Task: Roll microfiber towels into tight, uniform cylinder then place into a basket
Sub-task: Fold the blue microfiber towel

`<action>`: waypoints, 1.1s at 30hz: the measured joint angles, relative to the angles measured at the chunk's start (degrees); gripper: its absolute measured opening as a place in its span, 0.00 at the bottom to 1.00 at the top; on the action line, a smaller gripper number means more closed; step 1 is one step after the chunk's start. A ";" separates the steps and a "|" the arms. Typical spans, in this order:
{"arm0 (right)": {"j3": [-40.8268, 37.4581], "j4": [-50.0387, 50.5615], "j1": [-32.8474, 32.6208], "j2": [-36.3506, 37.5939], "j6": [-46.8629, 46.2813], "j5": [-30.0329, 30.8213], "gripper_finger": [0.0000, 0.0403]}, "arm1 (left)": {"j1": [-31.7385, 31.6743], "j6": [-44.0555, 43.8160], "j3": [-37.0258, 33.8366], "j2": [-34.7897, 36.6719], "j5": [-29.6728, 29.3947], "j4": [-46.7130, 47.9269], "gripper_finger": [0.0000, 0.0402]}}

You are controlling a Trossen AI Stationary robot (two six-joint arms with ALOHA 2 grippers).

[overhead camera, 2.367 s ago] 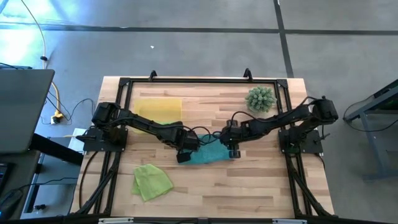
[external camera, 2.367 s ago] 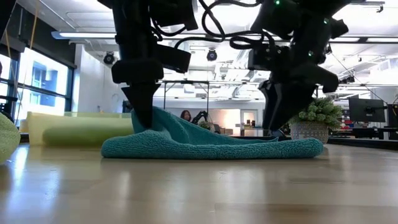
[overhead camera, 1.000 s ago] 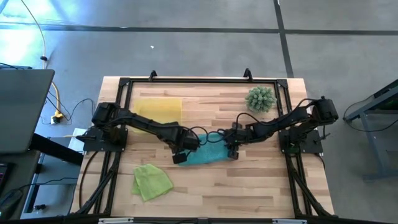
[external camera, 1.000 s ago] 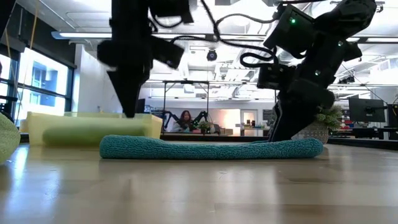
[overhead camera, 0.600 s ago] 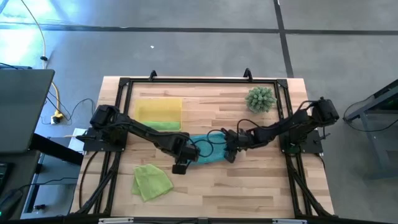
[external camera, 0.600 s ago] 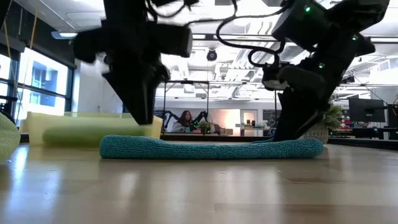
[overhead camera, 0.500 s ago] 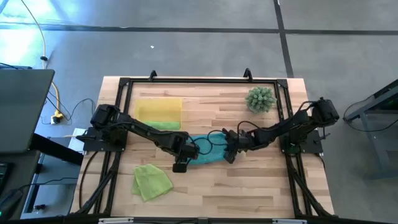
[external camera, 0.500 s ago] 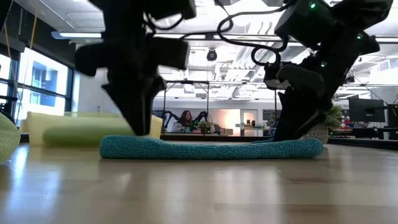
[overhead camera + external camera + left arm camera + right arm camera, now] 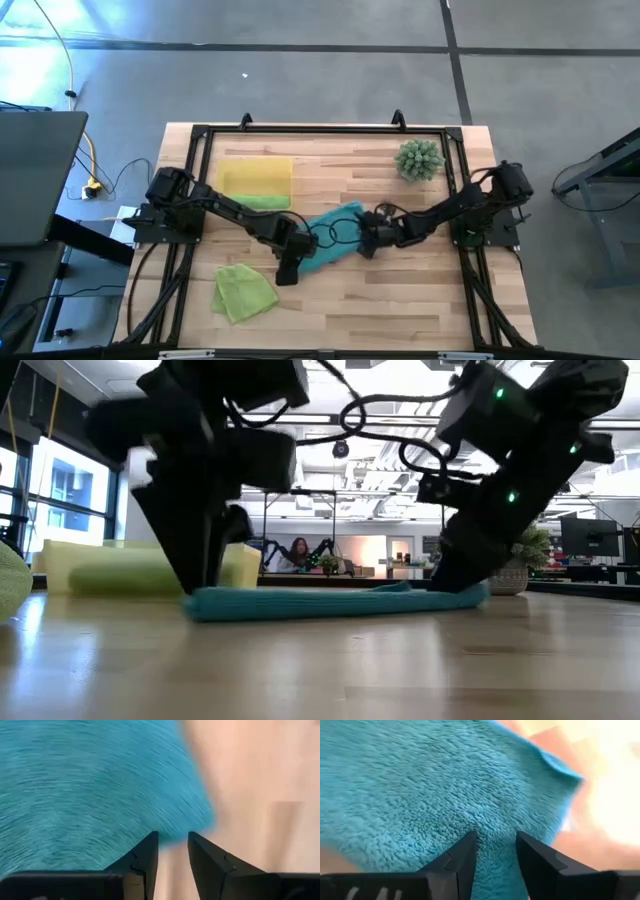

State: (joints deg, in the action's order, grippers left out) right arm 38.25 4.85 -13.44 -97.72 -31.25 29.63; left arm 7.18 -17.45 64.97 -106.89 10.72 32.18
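The teal towel [image 9: 330,232] lies flat on the wooden table and slants from near left to far right. My left gripper [image 9: 288,270] points steeply down at its near-left corner, its fingers a narrow gap apart [image 9: 172,837]. My right gripper [image 9: 364,243] slants down onto the towel's right part, its fingers also a narrow gap apart [image 9: 495,837]. A lime towel [image 9: 243,290] lies crumpled near the left front. The yellow basket [image 9: 250,165] stands at the far left, with a rolled lime towel [image 9: 262,201] at its near wall. My left gripper sets its fingertips [image 9: 150,840] on the towel's edge [image 9: 165,827] at the near-left corner, from above. No cloth is gathered between the fingers. The towel lies flat on the table. My right gripper rests its fingertips [image 9: 467,842] on the towel's upper face [image 9: 492,820] near the right edge, slanting down from the table's right. The cloth runs flat across the gap, with no fold raised.
A spiky green plant [image 9: 419,158] stands at the far right of the table. A black frame [image 9: 300,128] runs along the table's edges. Bare wood lies along the near edge, right of the loose lime towel.
Both grippers have sunk. The left one has come down from above the towel onto its near-left corner. The teal towel was a thick band lying left to right. It now lies flatter and turned slantwise, its far-right corner nearer the plant.
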 joint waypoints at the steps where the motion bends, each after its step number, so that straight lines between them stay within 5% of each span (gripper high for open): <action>1: -0.02 0.06 0.49 -0.05 3.30 2.56 0.33 | 0.03 0.74 0.02 0.00 0.92 -1.16 0.23; 8: 1.56 2.28 5.21 -0.18 17.22 18.40 0.33 | -0.04 9.98 0.93 -0.02 -3.99 -3.66 0.23; 15: 7.82 4.82 3.17 3.35 16.02 16.95 0.33 | -0.04 14.66 6.26 -0.02 -12.59 -0.75 0.23; 20: 11.97 2.31 0.93 3.90 0.34 6.16 0.33 | -1.51 15.71 5.30 -0.14 -20.73 -5.97 0.23; 27: 12.05 1.82 -1.72 -1.74 -12.76 7.84 0.33 | -5.18 11.82 4.06 -0.97 -20.16 -6.47 0.23; 33: 12.05 3.25 -1.97 -7.42 -15.08 7.82 0.33 | -5.27 9.08 4.00 -4.22 -17.14 -4.94 0.23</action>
State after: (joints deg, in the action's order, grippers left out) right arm 50.30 8.10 -15.41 -105.15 -46.33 37.46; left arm 1.91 -8.37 68.97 -111.11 -6.42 27.23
